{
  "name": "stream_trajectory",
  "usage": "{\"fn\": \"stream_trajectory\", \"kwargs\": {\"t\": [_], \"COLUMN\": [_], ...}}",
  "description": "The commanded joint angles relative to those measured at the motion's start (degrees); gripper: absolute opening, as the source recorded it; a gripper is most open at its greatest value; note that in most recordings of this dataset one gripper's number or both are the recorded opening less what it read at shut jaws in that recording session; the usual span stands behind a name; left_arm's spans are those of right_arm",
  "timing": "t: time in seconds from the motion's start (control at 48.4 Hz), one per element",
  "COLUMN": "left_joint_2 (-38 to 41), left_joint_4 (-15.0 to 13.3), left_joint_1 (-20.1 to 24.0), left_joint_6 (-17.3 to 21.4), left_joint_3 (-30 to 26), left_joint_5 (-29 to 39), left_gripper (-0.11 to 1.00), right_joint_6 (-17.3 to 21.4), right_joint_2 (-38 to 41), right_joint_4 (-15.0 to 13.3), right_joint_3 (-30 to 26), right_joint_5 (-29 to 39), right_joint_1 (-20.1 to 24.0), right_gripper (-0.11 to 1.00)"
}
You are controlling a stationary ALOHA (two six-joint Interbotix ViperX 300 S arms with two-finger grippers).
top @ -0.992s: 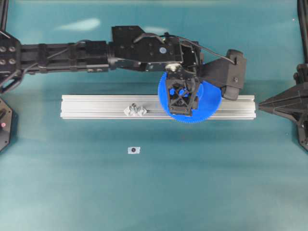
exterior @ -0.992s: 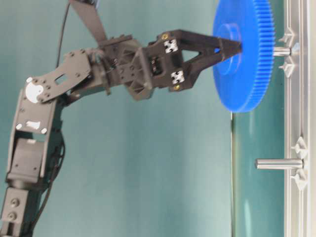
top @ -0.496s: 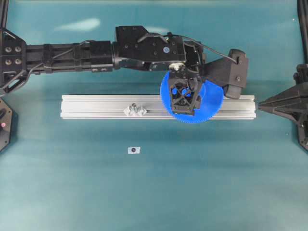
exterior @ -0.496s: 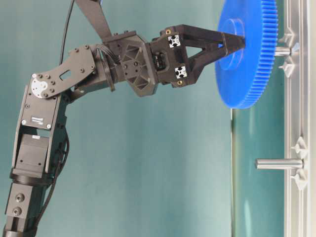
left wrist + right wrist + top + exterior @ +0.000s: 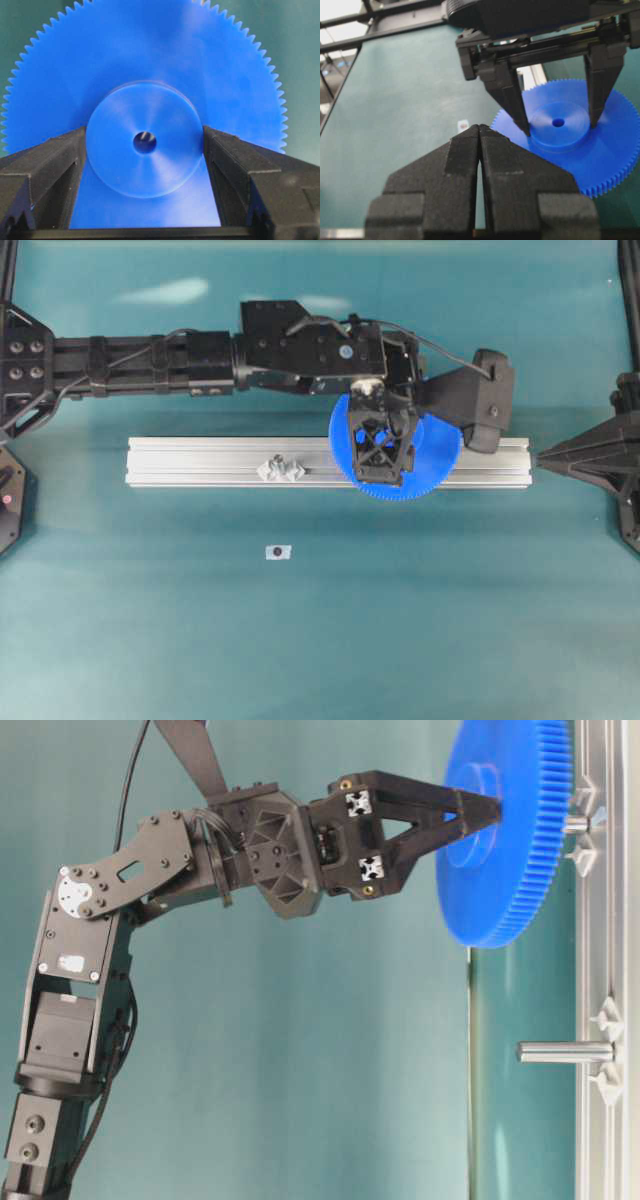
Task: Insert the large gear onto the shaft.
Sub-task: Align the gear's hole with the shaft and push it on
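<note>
text: none legible | labels: none legible | numbers: none

In the overhead view the centre of the large gear [image 5: 440, 455] is covered by the left gripper [image 5: 382, 472], and the shaft beneath cannot be seen there. In the table-level view only the base of the shaft [image 5: 575, 823] is shown beside the disc; how far it has entered the hole cannot be told. In the left wrist view the gear's top is cut by the upper edge. The small object [image 5: 278, 552] on the table is too small to identify.
</note>
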Motion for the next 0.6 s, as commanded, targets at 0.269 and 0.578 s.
{"fn": "stream_trajectory", "kwargs": {"t": [0.269,0.578], "left_joint_2": [-2.11,-2.72], "left_joint_4": [-0.26,-0.26], "left_joint_1": [-0.62,2.29], "left_joint_6": [-1.58,-1.23], "left_joint_3": [1.85,1.76], "left_joint_5": [-1.58,-2.11], "left_gripper": [0.76,0.76], "right_joint_6": [0.70,0.70], "right_joint_2": [0.35,0.09], "right_joint_4": [-0.09,0.00], "right_joint_3": [-0.44,-0.35], "right_joint_5": [-0.26,-0.26], "right_joint_1": [-0.18,-0.18], "right_gripper": [0.05,0.05]}}
